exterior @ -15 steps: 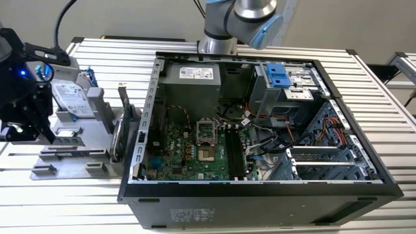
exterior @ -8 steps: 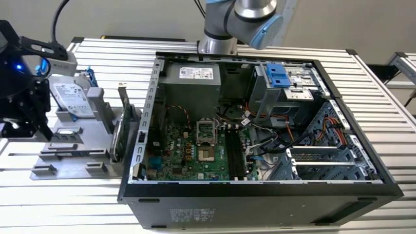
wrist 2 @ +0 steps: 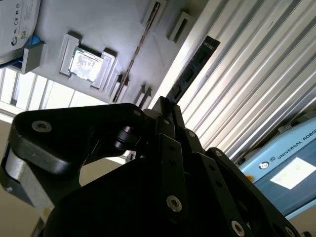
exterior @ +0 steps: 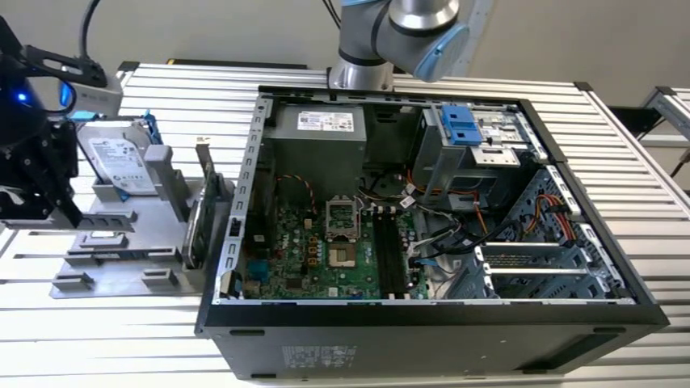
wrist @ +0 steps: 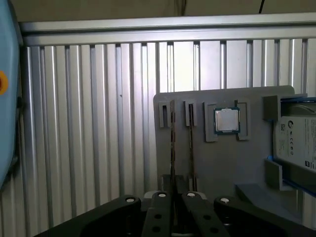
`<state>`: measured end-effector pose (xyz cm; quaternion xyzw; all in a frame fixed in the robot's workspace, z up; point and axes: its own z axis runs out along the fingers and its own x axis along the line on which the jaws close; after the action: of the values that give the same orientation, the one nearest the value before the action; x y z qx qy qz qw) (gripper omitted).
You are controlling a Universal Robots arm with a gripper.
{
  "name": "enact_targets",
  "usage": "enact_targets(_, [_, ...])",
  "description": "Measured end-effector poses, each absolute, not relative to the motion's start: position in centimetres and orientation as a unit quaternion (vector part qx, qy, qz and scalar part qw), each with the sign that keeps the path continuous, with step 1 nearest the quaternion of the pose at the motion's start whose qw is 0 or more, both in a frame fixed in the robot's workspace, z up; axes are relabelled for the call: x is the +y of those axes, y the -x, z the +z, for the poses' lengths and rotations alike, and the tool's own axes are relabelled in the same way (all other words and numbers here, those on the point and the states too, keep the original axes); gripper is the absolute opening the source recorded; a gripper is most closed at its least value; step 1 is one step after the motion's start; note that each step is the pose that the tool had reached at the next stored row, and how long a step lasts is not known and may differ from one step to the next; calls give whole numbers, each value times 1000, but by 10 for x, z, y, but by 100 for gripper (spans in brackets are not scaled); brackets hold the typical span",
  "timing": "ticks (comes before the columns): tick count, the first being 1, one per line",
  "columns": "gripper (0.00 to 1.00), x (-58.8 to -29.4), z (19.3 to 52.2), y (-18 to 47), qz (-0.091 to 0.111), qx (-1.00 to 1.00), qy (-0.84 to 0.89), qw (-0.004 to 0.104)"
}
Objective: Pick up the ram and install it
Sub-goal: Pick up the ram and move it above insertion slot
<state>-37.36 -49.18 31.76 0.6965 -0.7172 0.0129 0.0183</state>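
1. One end effector (exterior: 54,206) is hanging over the end of a grey holder tray (exterior: 129,242) at the exterior view's left. Its two fingers are drawn close together and appear to be pinching the ram (wrist 2: 192,69).
2. In the second wrist view the ram is sticking out from between the fingertips as one long dark strip, seen nearly edge-on, clear of the tray's slots.
3. One other thin board (wrist: 190,143) is standing on edge in a tray slot just beside the ram, running parallel to it.
4. One processor chip (wrist: 227,120) is lying flat in a square pocket of the tray, near the two boards.
5. One hard drive (exterior: 113,158) in a blue frame is standing upright in the tray, just beside the end effector.
6. One expansion card (exterior: 203,202) with a metal bracket is standing at the tray's side nearest the computer case (exterior: 431,315). The card and the case's side wall are sitting between the end effector and the motherboard (exterior: 313,250).
7. One case is lying open on the ribbed worktop (exterior: 603,145), with the motherboard facing up, long black memory slots (exterior: 390,250) running across it, and loose cables (exterior: 453,234) crowding just beside those slots.
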Motion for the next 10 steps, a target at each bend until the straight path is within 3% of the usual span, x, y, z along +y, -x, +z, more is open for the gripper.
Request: enact_targets(10, [0, -490, 337, 374, 14, -717, -697, 19])
